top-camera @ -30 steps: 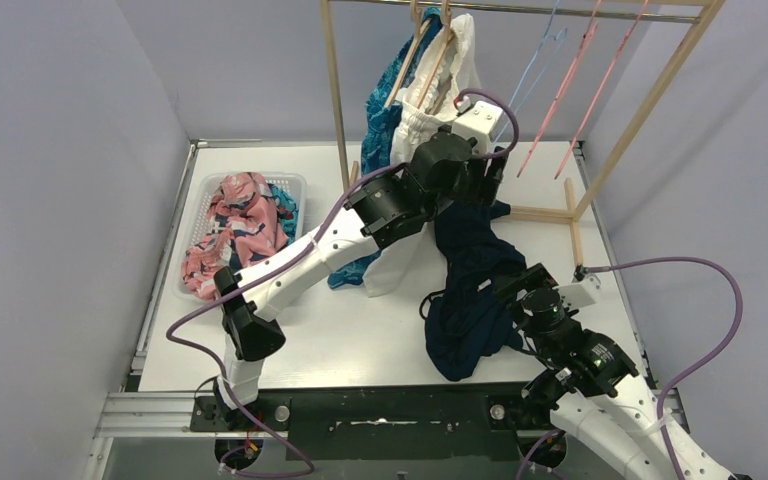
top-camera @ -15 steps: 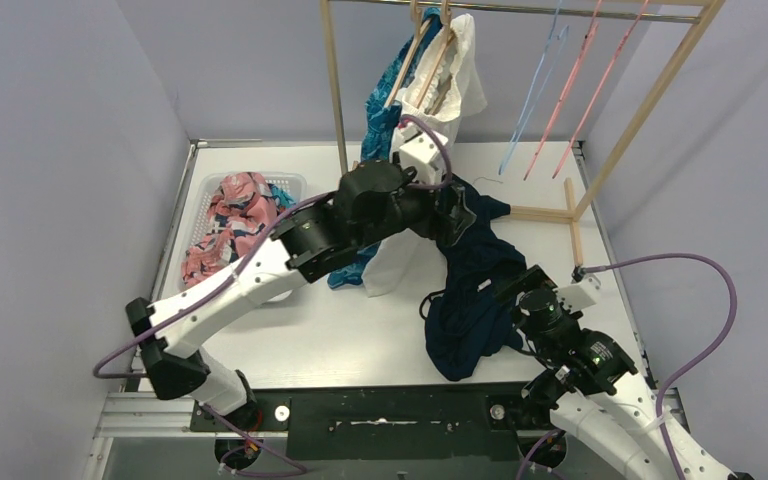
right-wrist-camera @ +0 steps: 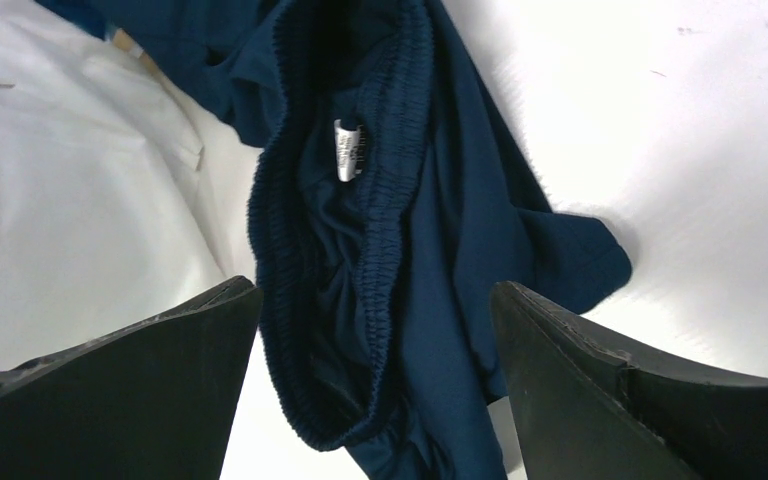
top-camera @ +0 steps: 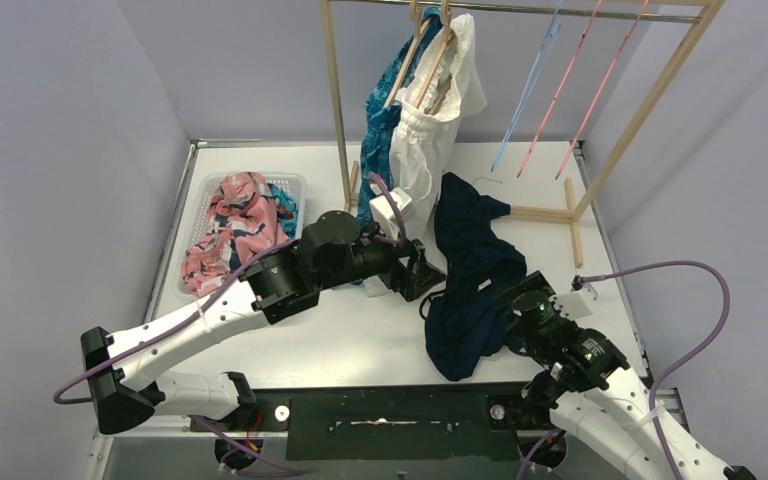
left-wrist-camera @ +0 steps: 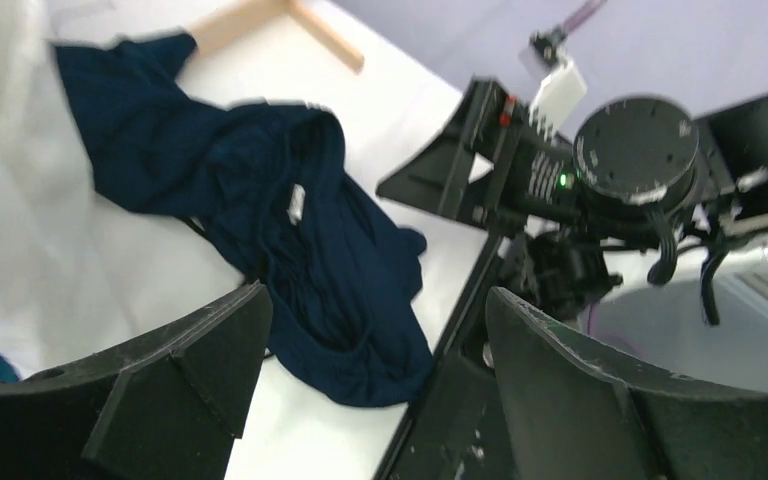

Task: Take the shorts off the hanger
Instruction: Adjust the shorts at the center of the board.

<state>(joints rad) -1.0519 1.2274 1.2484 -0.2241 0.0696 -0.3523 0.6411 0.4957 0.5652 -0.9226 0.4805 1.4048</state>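
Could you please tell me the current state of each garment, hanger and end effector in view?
navy shorts: off the hanger, crumpled on the table.
white shorts: hanging on a wooden hanger.
blue patterned shorts: hanging beside the white pair.
pink floral shorts: heaped in the basket.
blue hanger: hanging bare.
left end effector: open, empty.
right end effector: open, over the navy shorts.

Left gripper (left-wrist-camera: 375, 295) is held high beside the navy shorts (top-camera: 470, 270) — white shorts (top-camera: 425, 140) hang just behind it, rack post (top-camera: 335, 90) to their left. Right gripper (right-wrist-camera: 375, 290) crowds the navy heap from the near side. Bare table (top-camera: 360, 345) toward the bases. Basket (top-camera: 195, 215) blocks far left — rack foot (top-camera: 540, 213) bars the right.
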